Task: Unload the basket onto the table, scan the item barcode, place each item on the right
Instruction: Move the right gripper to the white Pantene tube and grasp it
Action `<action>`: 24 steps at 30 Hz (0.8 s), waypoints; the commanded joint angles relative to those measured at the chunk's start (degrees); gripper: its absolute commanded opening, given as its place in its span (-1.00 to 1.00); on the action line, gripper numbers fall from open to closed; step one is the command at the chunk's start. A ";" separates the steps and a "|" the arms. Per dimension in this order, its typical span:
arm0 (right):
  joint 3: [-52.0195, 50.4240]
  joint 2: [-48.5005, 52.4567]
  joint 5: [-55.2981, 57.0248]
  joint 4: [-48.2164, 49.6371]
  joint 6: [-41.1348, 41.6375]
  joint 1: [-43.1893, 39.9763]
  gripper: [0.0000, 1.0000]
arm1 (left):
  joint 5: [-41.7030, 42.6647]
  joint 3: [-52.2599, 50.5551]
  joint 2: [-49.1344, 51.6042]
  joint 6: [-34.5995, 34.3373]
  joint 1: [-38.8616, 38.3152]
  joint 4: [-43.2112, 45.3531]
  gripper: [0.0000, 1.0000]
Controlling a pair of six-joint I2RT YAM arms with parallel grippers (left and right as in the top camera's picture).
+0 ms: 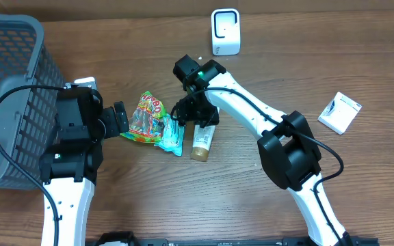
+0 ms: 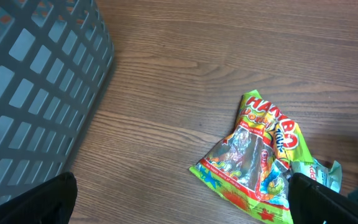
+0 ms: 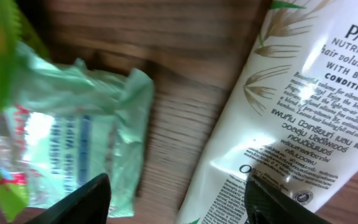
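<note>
Three items lie mid-table: a colourful Haribo bag (image 1: 144,117), a crumpled teal packet (image 1: 171,134) and a white Pantene conditioner tube (image 1: 202,140). My right gripper (image 1: 195,115) hovers low over the tube's top end and the packet. In the right wrist view the right gripper (image 3: 176,205) is open, one finger (image 3: 82,202) over the teal packet (image 3: 86,143) and the other over the tube (image 3: 291,112), gripping nothing. My left gripper (image 1: 119,117) stands wide open at the bag's left edge. In the left wrist view the Haribo bag (image 2: 257,158) reaches the right finger (image 2: 328,199).
A white scanner stand (image 1: 225,31) sits at the back of the table. A grey mesh basket (image 1: 9,102) fills the left side, close to the left arm, and shows again as the basket (image 2: 36,93). A small white box (image 1: 339,113) lies at the right.
</note>
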 commanded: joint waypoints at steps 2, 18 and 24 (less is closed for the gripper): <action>-2.58 1.31 8.90 -3.21 0.28 -2.21 0.46 | -0.50 0.17 -0.33 0.83 0.24 0.13 0.99; 1.73 1.27 12.94 -3.13 -15.28 -15.23 0.65 | -0.50 0.17 -0.33 0.83 0.24 0.13 1.00; 12.41 0.31 11.10 -12.83 -12.07 -16.28 0.63 | -0.50 0.17 -0.33 0.83 0.24 0.15 0.99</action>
